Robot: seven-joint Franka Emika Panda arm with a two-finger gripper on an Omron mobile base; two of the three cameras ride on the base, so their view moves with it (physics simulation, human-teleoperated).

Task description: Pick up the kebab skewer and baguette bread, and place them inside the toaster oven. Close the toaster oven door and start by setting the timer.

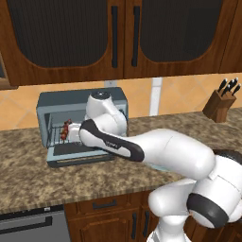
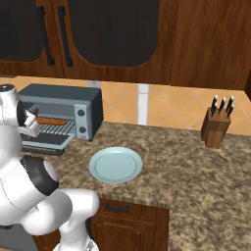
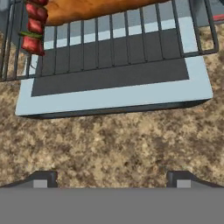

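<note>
The toaster oven (image 1: 80, 120) (image 2: 63, 112) stands on the counter with the toaster oven door (image 3: 113, 94) (image 1: 78, 155) folded down flat. On its wire rack lie the baguette bread (image 3: 96, 8) (image 2: 49, 121) and, at the left end, the kebab skewer (image 3: 34, 27) (image 1: 65, 129). My gripper (image 3: 113, 179) hovers open above the counter just in front of the door's front edge. Its fingertips (image 3: 43, 178) stand wide apart with nothing between them. In the left base view my forearm covers much of the oven's front.
A pale blue plate (image 2: 115, 164) sits bare on the speckled counter right of the oven. A wooden knife block (image 2: 215, 126) (image 1: 221, 104) stands at the far right by the tiled wall. Dark wood cabinets hang overhead.
</note>
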